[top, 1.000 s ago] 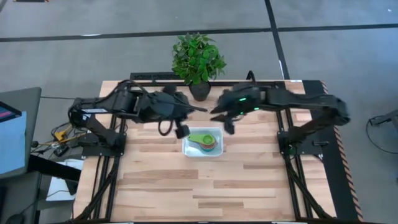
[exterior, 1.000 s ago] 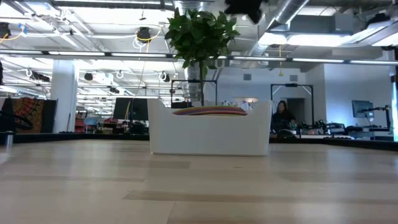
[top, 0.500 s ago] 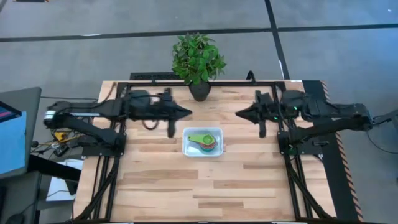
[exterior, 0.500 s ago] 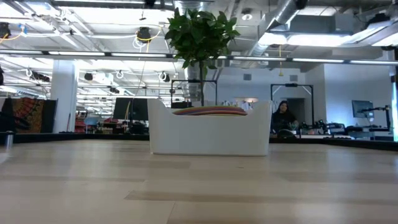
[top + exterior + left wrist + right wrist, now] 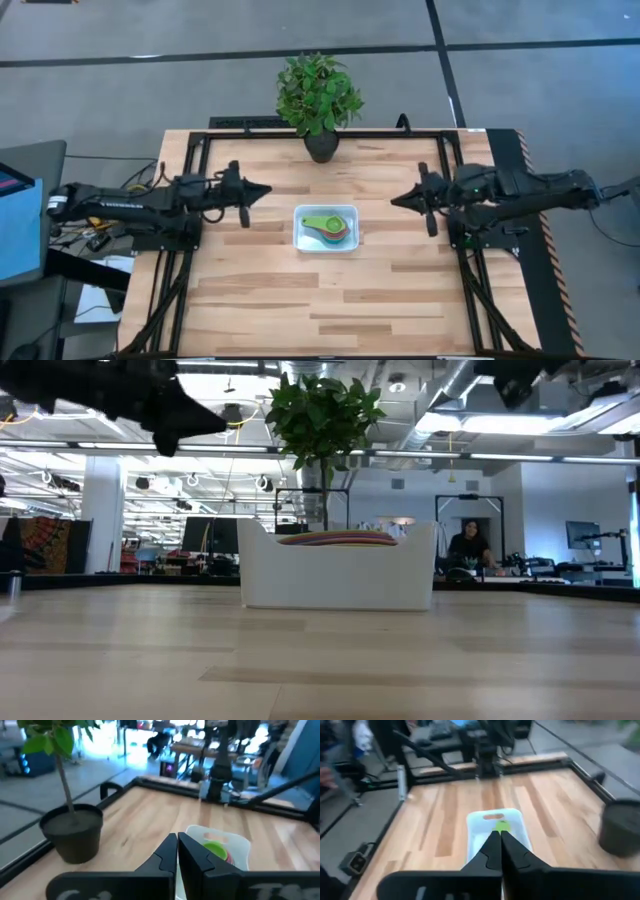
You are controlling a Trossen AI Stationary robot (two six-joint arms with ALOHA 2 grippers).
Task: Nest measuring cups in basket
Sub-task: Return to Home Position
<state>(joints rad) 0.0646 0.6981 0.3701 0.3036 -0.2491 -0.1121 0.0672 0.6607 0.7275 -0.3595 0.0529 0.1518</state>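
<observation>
1. High view: the left hand (image 5: pixel 262 188) hangs over the left part of the counter, arm stretched out well above it, tip aimed at the centre. The right hand (image 5: pixel 397 200) mirrors it on the right. Both are well apart from the small white rectangular plastic basket (image 5: pixel 301 240) mid-counter. The light wooden plank counter (image 5: pixel 330 300) has a black frame, with grey floor around it.
2. Same view, counts: one basket holding one nested stack of plastic measuring cups (image 5: pixel 336 234). The green cup (image 5: pixel 322 223) is on top, with red and blue edges showing under it. Can't tell the total cup count. One leafy plant in a dark pot (image 5: pixel 322 146) stands at the far edge.
3. Low view: the basket (image 5: pixel 340 580) sits flat on the counter, coloured cup rims (image 5: pixel 340 539) just above its wall, plant behind. Dark arm parts show upper left and upper right. The room is an open workshop with ceiling lights, and one person (image 5: pixel 470 545) sits far back.
4. Left wrist view: fingers (image 5: pixel 167 857) are pressed together, holding nothing. Beyond them are the basket (image 5: pixel 241 844), the green cup (image 5: pixel 216 849) and the pot (image 5: pixel 72 832).
5. Right wrist view: fingers (image 5: pixel 490 851) are together, holding nothing. The basket (image 5: pixel 476 837) is ahead, pot (image 5: pixel 620 827) off to one side.
</observation>
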